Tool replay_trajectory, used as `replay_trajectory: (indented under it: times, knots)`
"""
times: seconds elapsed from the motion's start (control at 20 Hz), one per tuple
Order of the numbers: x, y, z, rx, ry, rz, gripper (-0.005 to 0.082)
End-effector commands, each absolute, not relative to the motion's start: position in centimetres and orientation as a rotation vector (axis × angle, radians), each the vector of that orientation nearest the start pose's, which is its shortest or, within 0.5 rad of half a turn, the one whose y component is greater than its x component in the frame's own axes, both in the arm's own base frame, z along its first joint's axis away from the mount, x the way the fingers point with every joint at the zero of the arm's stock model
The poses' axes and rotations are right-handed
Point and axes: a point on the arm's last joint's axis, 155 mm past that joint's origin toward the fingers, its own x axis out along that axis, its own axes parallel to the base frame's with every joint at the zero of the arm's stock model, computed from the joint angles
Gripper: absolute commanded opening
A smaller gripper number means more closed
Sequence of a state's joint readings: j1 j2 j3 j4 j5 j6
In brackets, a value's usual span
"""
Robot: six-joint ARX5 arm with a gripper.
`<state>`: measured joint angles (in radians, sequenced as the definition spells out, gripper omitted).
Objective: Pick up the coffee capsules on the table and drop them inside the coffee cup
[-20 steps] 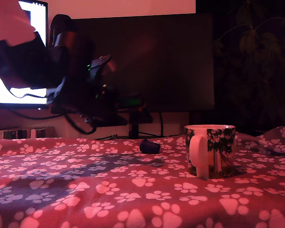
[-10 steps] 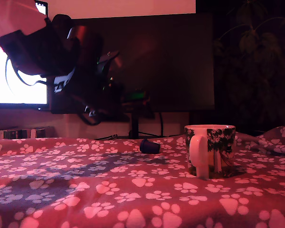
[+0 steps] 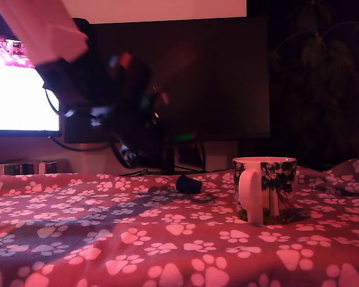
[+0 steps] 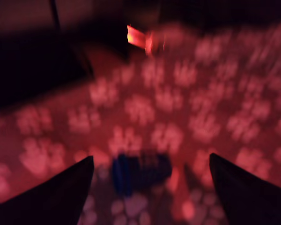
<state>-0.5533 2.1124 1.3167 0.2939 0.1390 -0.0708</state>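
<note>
A dark blue coffee capsule (image 3: 188, 184) lies on its side on the red paw-print table (image 3: 167, 239), left of the coffee cup (image 3: 266, 188) in the exterior view. The cup is a white mug with a dark leafy print, its handle turned toward the camera. My gripper (image 3: 140, 146) is a dark, motion-blurred shape above the cloth, up and to the exterior view's left of the capsule. The blurred wrist view shows the blue capsule (image 4: 140, 171) on the cloth between my two dark fingertips (image 4: 61, 192). The gripper (image 4: 150, 159) is open, with its fingers wide apart and touching nothing.
A large dark monitor (image 3: 215, 78) on a stand rises behind the table, and a bright screen (image 3: 21, 95) glows at the exterior view's left. Bunched cloth (image 3: 347, 176) lies at the far right. A dark plant (image 3: 323, 54) stands behind it.
The arm has swung to the exterior view's right and tilted downward, bringing the gripper nearer the blue capsule. The capsule and the mug have not moved.
</note>
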Motion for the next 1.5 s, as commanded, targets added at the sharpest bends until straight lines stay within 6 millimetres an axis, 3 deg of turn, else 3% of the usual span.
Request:
replay_trajectory:
  times: [0.0,0.3,0.55,1.45]
  knots:
    - [49.5,-33.7,7.1,0.045,0.535,-0.651,0.0714]
    - [50.3,-33.7,4.1,0.076,0.632,-0.614,0.0714]
    - [49.9,-33.7,2.8,0.085,0.672,-0.603,0.0714]
    - [50.0,-33.4,2.6,0.1,0.677,-0.576,0.071]
